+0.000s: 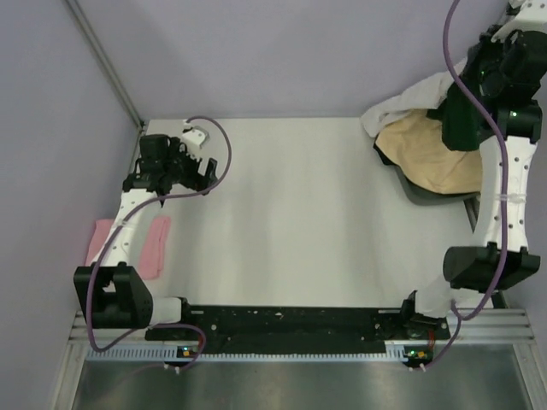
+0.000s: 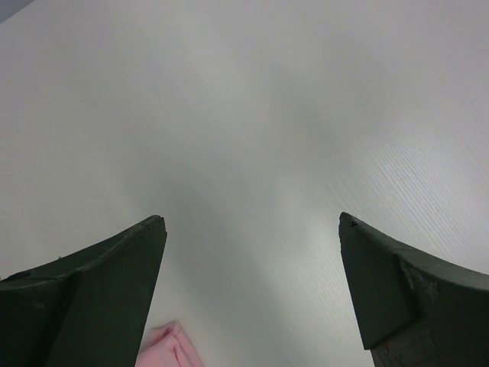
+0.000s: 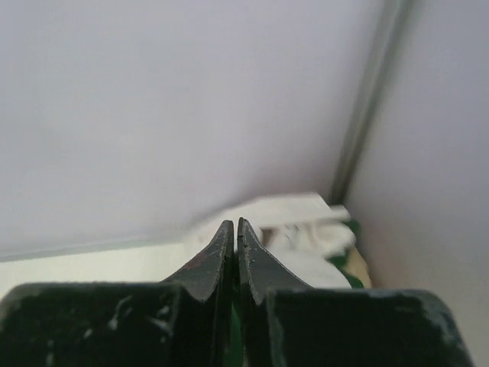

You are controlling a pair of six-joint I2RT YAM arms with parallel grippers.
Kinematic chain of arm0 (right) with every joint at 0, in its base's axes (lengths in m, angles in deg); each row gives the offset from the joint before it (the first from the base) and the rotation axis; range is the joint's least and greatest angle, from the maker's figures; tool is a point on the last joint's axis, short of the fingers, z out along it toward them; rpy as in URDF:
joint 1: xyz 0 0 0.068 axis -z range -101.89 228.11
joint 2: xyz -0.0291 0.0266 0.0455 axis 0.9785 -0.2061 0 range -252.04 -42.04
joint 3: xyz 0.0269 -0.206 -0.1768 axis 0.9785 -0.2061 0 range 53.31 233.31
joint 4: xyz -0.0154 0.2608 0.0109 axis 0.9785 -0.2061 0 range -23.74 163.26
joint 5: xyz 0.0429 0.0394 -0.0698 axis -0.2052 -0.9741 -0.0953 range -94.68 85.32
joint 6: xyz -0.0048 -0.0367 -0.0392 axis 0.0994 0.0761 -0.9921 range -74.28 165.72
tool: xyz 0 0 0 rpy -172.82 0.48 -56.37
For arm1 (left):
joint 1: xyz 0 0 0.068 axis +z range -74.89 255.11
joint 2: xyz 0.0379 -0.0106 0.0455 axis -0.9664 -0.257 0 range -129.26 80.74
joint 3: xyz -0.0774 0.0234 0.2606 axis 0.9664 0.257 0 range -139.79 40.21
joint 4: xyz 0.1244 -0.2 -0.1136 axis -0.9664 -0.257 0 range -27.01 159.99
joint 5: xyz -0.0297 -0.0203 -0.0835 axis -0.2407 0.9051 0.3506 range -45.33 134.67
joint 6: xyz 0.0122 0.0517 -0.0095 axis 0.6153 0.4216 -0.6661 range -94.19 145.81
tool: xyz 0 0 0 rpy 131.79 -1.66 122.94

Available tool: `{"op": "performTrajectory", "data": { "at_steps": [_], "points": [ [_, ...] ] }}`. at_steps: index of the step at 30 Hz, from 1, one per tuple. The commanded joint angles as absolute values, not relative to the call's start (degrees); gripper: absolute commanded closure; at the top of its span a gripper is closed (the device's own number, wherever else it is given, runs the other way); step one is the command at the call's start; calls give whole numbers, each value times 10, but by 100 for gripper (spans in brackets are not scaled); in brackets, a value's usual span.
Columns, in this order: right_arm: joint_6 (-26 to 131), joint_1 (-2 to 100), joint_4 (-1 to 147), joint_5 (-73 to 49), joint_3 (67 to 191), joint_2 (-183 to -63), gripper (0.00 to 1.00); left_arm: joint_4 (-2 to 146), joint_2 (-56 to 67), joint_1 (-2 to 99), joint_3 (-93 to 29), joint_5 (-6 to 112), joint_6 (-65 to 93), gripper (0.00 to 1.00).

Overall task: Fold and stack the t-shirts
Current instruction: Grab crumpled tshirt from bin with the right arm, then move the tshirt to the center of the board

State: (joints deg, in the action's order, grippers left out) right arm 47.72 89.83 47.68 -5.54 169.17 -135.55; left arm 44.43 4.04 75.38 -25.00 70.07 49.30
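Note:
A folded pink t-shirt (image 1: pixel 156 245) lies at the table's left edge, partly under my left arm; its corner shows in the left wrist view (image 2: pixel 172 348). My left gripper (image 1: pixel 192 171) (image 2: pixel 252 222) is open and empty over bare table beyond it. At the back right corner a white t-shirt (image 1: pixel 402 107) (image 3: pixel 306 222) with dark green cloth (image 3: pixel 351 229) is bunched on a pale yellow-tan t-shirt (image 1: pixel 427 149). My right gripper (image 1: pixel 461 111) (image 3: pixel 235 223) is raised over that pile, jaws pressed together with green cloth showing between them.
The pile lies on a grey tray (image 1: pixel 427 196) at the right edge. Lilac walls close the back and sides, with a metal post (image 1: pixel 107 60) in the left corner. White tabletop (image 1: pixel 299 213) spans the middle.

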Motion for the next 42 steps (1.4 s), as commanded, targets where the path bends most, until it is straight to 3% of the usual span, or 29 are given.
{"op": "performTrajectory", "data": {
  "at_steps": [1,6,16,23,28,29,30,33,34,36,42],
  "points": [
    [479,831,624,-227,1696,-1241,100,481,66,754,-262,682,468,2],
    [600,786,774,-424,1682,-1179,100,495,75,754,-256,659,459,2],
    [853,736,1014,-530,1595,-1165,100,511,89,754,-269,570,455,1],
    [809,730,883,-424,1542,-1239,100,498,86,755,-283,554,465,1],
    [732,722,750,-294,1544,-1362,100,478,74,754,-285,562,477,1],
    [715,721,701,-259,1561,-1397,96,476,69,754,-285,564,480,1],
    [692,722,641,-225,1596,-1432,83,472,66,754,-285,565,481,1],
    [604,722,399,-111,1789,-1578,18,457,59,754,-283,573,495,2],
    [588,721,327,-89,1822,-1605,9,450,59,754,-282,580,501,2],
    [564,720,301,-58,1788,-1591,4,443,61,754,-275,595,509,1],
    [552,711,361,77,1486,-1395,1,387,60,645,-257,619,574,5]
  ]
}}
